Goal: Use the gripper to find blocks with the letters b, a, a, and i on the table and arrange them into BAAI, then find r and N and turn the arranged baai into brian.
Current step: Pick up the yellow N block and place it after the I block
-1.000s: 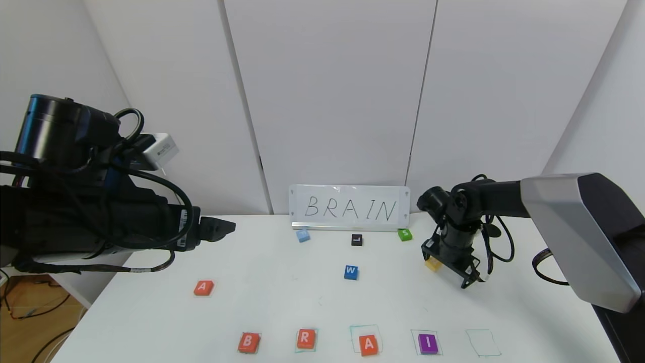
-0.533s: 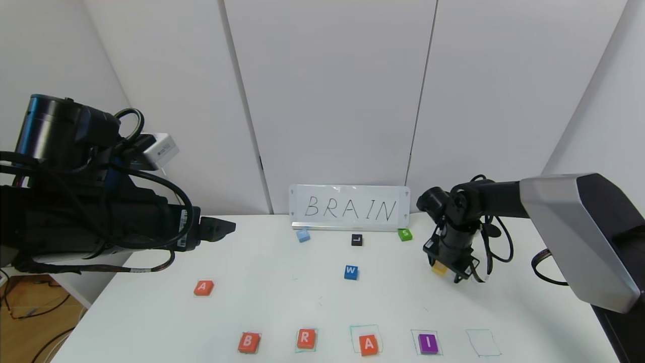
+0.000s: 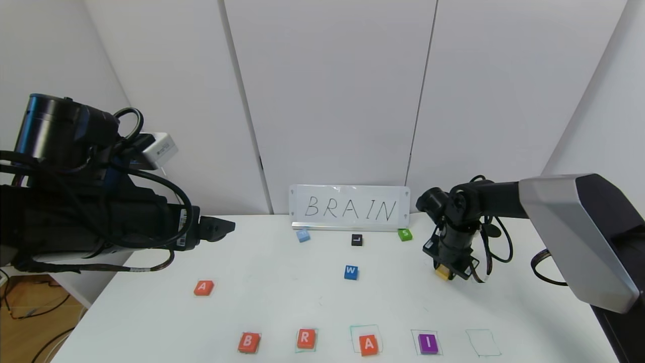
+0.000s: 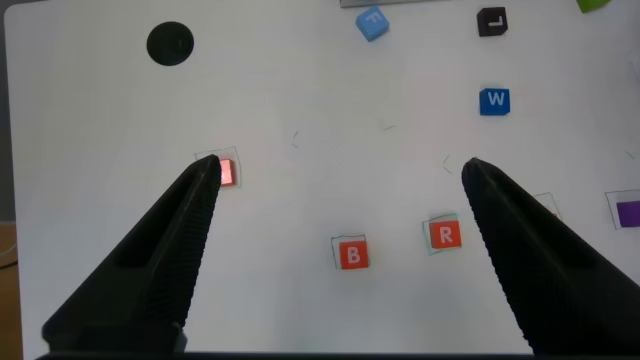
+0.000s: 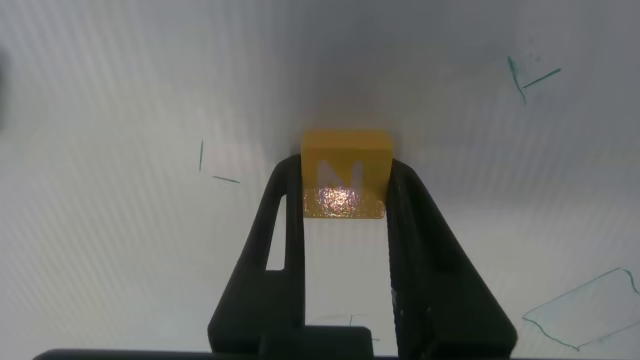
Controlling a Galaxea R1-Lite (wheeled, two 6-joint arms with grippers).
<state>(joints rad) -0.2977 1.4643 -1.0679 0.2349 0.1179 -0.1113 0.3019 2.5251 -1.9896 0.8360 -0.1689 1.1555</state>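
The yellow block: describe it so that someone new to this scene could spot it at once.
Start at the white BRAIN sign at the back of the white table, then go right to the right gripper. Its fingers are shut on the small yellow square block. It is the only yellow block, with a pale N; the nearby green square block reads S.
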